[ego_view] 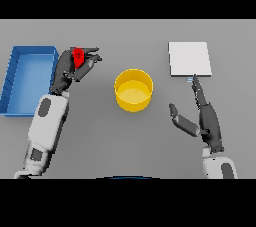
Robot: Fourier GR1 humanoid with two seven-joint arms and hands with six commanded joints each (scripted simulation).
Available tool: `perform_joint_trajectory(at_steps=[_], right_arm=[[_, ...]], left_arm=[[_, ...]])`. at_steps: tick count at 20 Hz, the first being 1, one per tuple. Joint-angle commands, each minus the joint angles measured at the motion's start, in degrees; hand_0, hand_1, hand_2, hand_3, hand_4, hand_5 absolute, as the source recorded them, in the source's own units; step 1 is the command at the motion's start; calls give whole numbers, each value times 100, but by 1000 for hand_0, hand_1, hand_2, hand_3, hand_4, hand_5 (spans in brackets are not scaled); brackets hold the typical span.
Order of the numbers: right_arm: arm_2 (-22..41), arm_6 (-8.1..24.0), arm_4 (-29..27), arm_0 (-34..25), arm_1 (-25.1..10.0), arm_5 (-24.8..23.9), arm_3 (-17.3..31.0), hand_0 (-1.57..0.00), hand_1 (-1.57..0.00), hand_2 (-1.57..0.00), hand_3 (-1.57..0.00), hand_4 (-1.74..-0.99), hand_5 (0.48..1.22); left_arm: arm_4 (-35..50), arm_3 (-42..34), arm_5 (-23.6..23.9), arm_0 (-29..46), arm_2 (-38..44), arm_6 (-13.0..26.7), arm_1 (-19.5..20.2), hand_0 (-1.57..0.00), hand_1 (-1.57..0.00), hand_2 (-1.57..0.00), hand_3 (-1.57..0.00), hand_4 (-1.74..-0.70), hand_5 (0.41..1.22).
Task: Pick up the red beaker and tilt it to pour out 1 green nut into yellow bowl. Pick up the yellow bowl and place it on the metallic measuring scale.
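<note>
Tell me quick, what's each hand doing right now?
Left hand: fingers curled round the red beaker.
Right hand: open, fingers straight, holding nothing.

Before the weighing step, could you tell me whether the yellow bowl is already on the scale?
Not yet. The yellow bowl stands on the grey table, apart from the metallic scale.

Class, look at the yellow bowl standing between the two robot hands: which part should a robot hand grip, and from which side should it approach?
Probably the yellow bowl is best gripped by its right wall, thumb on one side and fingers on the other. It stands upright with an open top and no handle. The right robot hand lies open beside it, while the left robot hand is shut on the red beaker.
</note>
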Motion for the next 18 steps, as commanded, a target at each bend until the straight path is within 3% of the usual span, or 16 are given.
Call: perform_joint_trajectory(at_steps=[1,3,6,8,12,18], right_arm=[[-39,-69,26,-41,-52,-15,71,1,1,1,1,-1219,659],[-14,10,58,-110,-9,-35,144,1,1,1,1,-1219,661],[-28,-112,88,-48,-85,-41,37,1,1,1,1,-1210,664],[-50,97,49,-103,-70,-22,75,1,1,1,1,-1199,658],[34,183,126,-13,-76,4,-68,1,1,1,1,-1183,663],[49,197,53,6,-14,43,-81,1,1,1,1,-1183,671]], left_arm=[[-52,-16,-1,-18,-50,60,52,-1556,-1557,-1558,-1553,-1724,1133],[-127,1,-21,-77,-128,137,158,-1556,-1557,-1558,-1553,-1724,1138],[-461,43,-42,-221,-386,136,437,-1562,-1562,-1563,-1559,-1730,1134],[-843,-28,-69,-320,-738,409,616,-1565,-1565,-1566,-1563,-1734,1124],[-1555,-258,-314,-603,-1469,865,1045,-1569,-1569,-1569,-1568,-1738,1127],[-2787,-43,-627,-1345,-2657,1381,1352,-1570,-1570,-1570,-1570,-1740,1174]])
